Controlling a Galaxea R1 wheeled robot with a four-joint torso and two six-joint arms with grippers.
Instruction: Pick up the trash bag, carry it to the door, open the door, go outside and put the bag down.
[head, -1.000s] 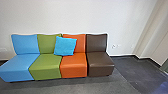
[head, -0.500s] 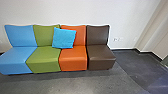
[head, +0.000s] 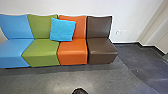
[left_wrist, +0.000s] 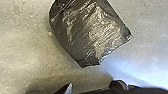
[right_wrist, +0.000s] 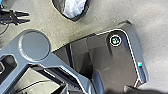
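Observation:
A black, shiny trash bag (left_wrist: 87, 32) lies on the grey floor in the left wrist view. My left gripper (left_wrist: 96, 87) is at the near side of that picture, apart from the bag. In the right wrist view the left gripper (right_wrist: 29, 17) shows its two black prongs spread, with nothing between them; the bag (right_wrist: 73, 8) is a short way off, catching pale glare. My right gripper (right_wrist: 96, 89) has its tips apart over the robot's own base, holding nothing. A dark rounded top (head: 80, 91), probably the bag's, shows at the head view's lower edge.
A row of blue, green, orange and brown seats (head: 72, 53) stands against the white wall (head: 130, 12), with a bright blue cushion (head: 62, 29) on it. Grey floor (head: 107, 78) lies before the seats; a wall corner is at the right.
The head camera has tilted lower, so more of the floor shows in front of the seats. The dark rounded top has come into view at the bottom.

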